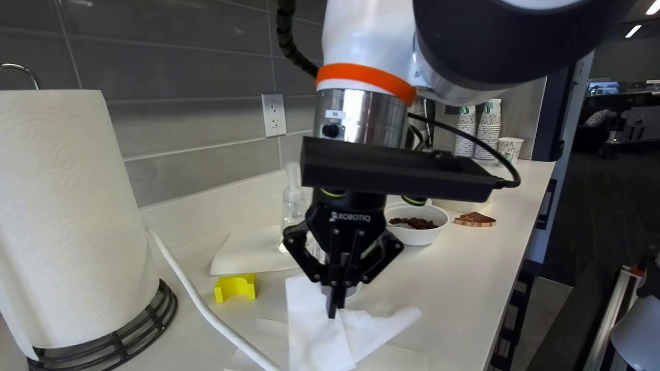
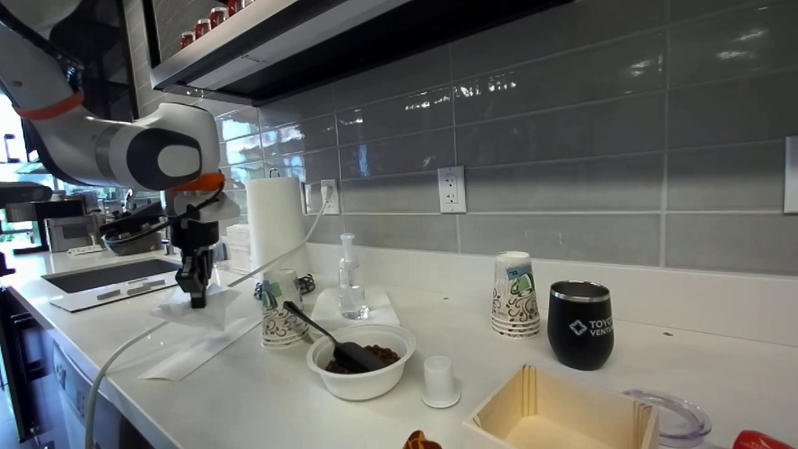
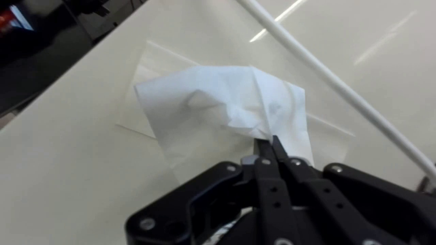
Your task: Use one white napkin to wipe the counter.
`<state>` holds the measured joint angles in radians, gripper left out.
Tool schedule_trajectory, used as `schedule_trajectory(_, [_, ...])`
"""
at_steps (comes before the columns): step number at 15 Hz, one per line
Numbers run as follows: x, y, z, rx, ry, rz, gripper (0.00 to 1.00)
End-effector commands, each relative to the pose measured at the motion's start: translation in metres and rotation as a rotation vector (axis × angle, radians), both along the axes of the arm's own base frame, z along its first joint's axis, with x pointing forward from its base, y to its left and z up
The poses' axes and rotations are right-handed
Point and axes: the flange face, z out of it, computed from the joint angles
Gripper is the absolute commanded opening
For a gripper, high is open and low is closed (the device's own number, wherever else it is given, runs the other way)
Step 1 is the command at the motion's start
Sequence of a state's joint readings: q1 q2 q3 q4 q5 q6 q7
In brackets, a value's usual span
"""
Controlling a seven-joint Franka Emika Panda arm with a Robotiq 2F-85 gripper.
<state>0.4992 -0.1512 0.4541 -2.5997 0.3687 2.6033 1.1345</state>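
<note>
The white napkin (image 1: 314,340) is rumpled and pinched in my gripper (image 1: 336,308). In the wrist view the napkin (image 3: 211,102) spreads out from between the closed fingertips (image 3: 269,139). In an exterior view the napkin (image 2: 209,312) hangs from the gripper (image 2: 197,302) low over the off-white counter (image 2: 262,405). I cannot tell whether its lower edges touch the surface. Another thin white sheet (image 2: 177,365) lies flat on the counter below it; it also shows in the wrist view (image 3: 150,63). The counter's straight front edge shows in all views.
A white cable (image 3: 337,81) crosses the counter beside the napkin. A paper towel roll (image 1: 67,221) and a yellow block (image 1: 227,288) stand nearby. Stacked patterned cups (image 2: 282,312), a soap bottle (image 2: 351,284) and a white bowl (image 2: 358,390) with a black spoon stand close by.
</note>
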Motion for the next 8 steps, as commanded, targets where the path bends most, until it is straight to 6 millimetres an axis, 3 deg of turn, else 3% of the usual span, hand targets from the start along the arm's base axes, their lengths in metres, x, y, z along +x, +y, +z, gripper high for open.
schedule_trajectory(1, [-0.025,-0.049,0.001,-0.109,0.009,-0.164,0.0])
schedule_trajectory(4, [-0.035,-0.081,-0.004,-0.195,0.028,-0.29,0.0])
schedule_trajectory(5, [-0.022,-0.072,0.005,-0.225,0.037,-0.334,0.0])
schedule_trajectory(8, [-0.014,-0.094,0.003,-0.297,0.048,-0.468,0.0])
